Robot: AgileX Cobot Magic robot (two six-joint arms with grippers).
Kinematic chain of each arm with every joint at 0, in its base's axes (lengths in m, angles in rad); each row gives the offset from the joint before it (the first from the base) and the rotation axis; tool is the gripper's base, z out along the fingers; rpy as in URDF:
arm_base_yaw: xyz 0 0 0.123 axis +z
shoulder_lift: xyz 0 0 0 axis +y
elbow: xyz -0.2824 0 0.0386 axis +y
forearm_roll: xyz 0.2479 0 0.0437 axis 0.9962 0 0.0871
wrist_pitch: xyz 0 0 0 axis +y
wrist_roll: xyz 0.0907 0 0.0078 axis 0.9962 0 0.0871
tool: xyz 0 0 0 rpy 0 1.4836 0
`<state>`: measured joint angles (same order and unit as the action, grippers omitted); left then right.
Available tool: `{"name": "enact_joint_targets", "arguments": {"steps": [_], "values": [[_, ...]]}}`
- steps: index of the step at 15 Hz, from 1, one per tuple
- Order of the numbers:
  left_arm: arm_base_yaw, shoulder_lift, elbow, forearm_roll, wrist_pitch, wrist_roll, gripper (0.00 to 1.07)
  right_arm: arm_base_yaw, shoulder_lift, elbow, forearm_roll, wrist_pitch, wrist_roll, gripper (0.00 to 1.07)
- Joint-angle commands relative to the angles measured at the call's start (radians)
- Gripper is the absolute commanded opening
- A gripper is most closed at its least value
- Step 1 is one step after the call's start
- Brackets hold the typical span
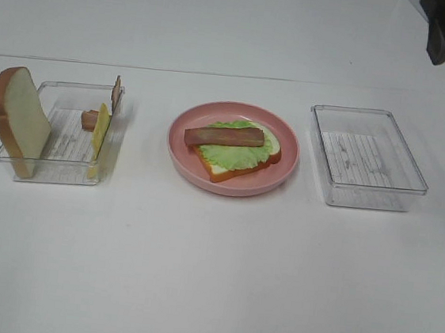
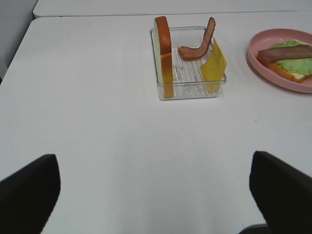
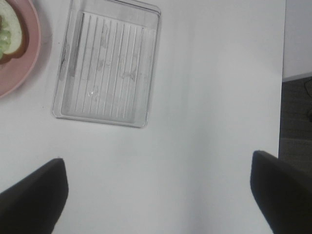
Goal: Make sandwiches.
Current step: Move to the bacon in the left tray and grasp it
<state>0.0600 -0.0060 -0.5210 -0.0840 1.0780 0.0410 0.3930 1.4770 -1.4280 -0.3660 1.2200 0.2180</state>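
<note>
The sandwich (image 1: pixel 229 139) lies on a pink plate (image 1: pixel 269 179) in the middle of the table. It is an open stack: one toast slice, green lettuce and a bacon strip on top. The left wrist view shows the same stack (image 2: pixel 287 61) on its plate (image 2: pixel 258 58). A clear tray (image 1: pixel 65 146) at the left holds an upright toast slice (image 1: pixel 19 117), a cheese slice (image 1: pixel 100 130) and bacon (image 1: pixel 90 118). My left gripper (image 2: pixel 155 195) is open, well short of that tray (image 2: pixel 190 87). My right gripper (image 3: pixel 156 195) is open and empty; it hangs at the far right (image 1: pixel 442 50).
An empty clear tray (image 1: pixel 367 158) stands right of the plate and lies under the right wrist camera (image 3: pixel 105 68). The table's right edge (image 3: pixel 282 97) drops to a dark floor. A seam (image 1: pixel 216 76) crosses the white table behind the trays.
</note>
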Motion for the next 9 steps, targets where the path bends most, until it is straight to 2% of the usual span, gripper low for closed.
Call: {"name": "enact_joint_targets", "arguments": {"steps": [1,3,5,9], "values": [[0.001,-0.016,0.002,-0.001,-0.004,-0.002,1.01,-0.004,-0.090,0.091,0.000,0.088,0.041,0.99],[0.001,-0.016,0.002,-0.001,-0.004,-0.002,1.01,-0.004,-0.242,0.247,0.015,0.032,0.070,0.99],[0.001,-0.016,0.002,-0.001,-0.004,-0.002,1.01,-0.004,-0.338,0.342,0.019,-0.010,0.070,0.99],[0.001,-0.016,0.002,-0.001,-0.004,-0.002,1.01,-0.002,-0.625,0.598,0.019,-0.043,0.056,0.99]]}}
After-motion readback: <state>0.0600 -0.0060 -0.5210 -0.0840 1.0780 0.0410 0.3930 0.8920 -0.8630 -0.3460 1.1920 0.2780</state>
